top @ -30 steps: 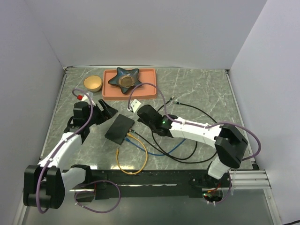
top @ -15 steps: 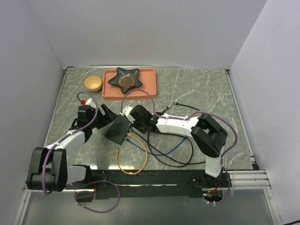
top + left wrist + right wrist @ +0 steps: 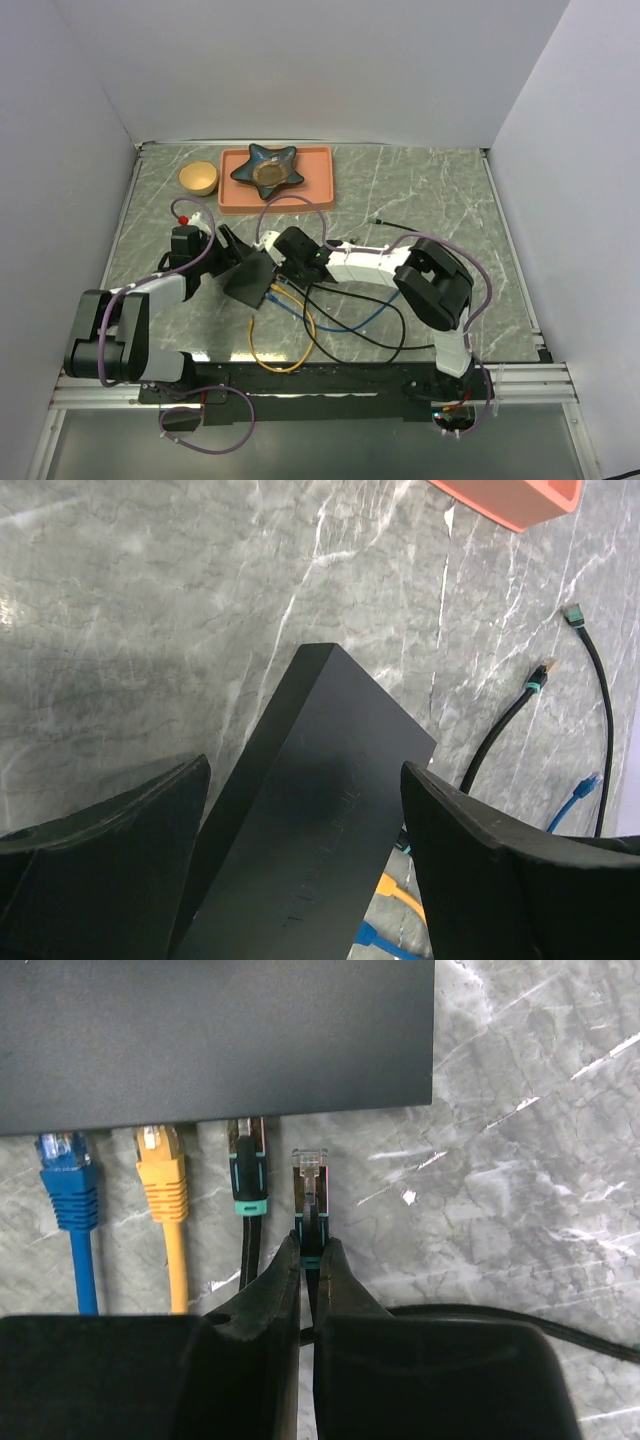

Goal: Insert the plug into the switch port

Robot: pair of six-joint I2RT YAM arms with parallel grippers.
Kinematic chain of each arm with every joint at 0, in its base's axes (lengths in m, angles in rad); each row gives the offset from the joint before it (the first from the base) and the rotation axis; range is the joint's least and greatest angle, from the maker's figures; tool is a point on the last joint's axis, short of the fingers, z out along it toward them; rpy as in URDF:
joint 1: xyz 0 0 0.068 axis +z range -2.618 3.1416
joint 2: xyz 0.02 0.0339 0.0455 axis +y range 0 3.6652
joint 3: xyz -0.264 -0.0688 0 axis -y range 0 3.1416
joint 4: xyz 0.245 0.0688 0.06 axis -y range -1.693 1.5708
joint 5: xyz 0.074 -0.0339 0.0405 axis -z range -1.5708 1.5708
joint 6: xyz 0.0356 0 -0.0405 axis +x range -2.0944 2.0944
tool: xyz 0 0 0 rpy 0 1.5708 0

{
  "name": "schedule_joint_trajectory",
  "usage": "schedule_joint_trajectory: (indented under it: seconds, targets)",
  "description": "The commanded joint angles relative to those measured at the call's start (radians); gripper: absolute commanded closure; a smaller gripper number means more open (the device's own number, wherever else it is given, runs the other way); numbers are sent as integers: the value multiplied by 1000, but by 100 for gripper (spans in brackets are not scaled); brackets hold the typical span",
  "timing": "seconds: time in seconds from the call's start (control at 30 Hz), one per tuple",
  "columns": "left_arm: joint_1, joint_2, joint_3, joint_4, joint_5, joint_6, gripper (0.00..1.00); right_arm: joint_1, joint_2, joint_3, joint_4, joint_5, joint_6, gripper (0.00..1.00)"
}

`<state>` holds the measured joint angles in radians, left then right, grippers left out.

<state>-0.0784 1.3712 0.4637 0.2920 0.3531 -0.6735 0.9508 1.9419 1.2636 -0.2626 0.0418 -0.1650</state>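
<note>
The switch port is a flat black box in the middle of the table; it also shows in the left wrist view and the right wrist view. My left gripper is open, its jaws on either side of the box. My right gripper is shut on a black plug with a teal collar, its tip a short way in front of the box's socket side. A blue plug, a yellow plug and a black plug sit in the sockets beside it.
An orange-pink tray with a dark star-shaped dish stands at the back, a small yellow bowl to its left. Yellow, blue and black cables loop over the table in front of the box. A loose plug end lies to the right.
My right gripper has moved left with the plug, up to the box's socket side. My left gripper has moved in around the box's other end.
</note>
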Motion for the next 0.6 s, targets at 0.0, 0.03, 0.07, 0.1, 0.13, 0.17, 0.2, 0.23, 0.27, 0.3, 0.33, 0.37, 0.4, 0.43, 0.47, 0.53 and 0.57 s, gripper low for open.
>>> schedule_joint_trajectory:
  seconds: [0.0, 0.03, 0.07, 0.1, 0.13, 0.17, 0.2, 0.23, 0.27, 0.3, 0.33, 0.37, 0.4, 0.43, 0.47, 0.53, 0.57]
  targets:
    - [3, 12, 0, 68, 40, 2, 18, -6, 26, 43, 11, -3, 25, 100]
    - [3, 14, 3, 67, 44, 3, 18, -4, 28, 43, 13, -2, 27, 100]
    - [3, 17, 3, 65, 46, 3, 19, -6, 29, 42, 13, -2, 27, 100]
    - [3, 19, 4, 65, 47, 3, 19, -6, 31, 45, 13, -3, 30, 100]
    - [3, 19, 1, 68, 49, 2, 19, -7, 34, 46, 10, -2, 32, 100]
    - [3, 20, 0, 75, 52, 2, 20, -7, 34, 46, 8, -3, 32, 100]
    - [3, 23, -2, 81, 56, 0, 20, -7, 35, 46, 8, 0, 35, 100]
    - [3, 25, -5, 91, 63, -1, 21, -7, 37, 45, 11, 7, 33, 100]
    - [3, 29, -4, 91, 67, 2, 23, -9, 38, 46, 14, 9, 38, 100]
    - [3, 38, -2, 93, 72, 2, 23, -12, 40, 46, 13, 7, 45, 100]
    - [3, 43, -2, 98, 76, 3, 24, -17, 45, 49, 11, 0, 53, 100]
    - [3, 49, -5, 110, 83, 2, 25, -21, 48, 59, 7, -14, 58, 100]
    - [3, 57, -7, 117, 84, 0, 26, -26, 49, 66, -4, -23, 67, 100]
    - [3, 61, -13, 128, 92, -3, 27, -30, 57, 71, -7, -22, 73, 100]
    - [3, 72, -16, 147, 99, -6, 28, -33, 58, 75, -7, -22, 76, 100]
    - [3, 80, -14, 150, 106, -6, 29, -40, 60, 77, -6, -19, 85, 100]
    - [2, 88, -14, 157, 109, -6, 30, -40, 58, 77, -3, -22, 91, 100]
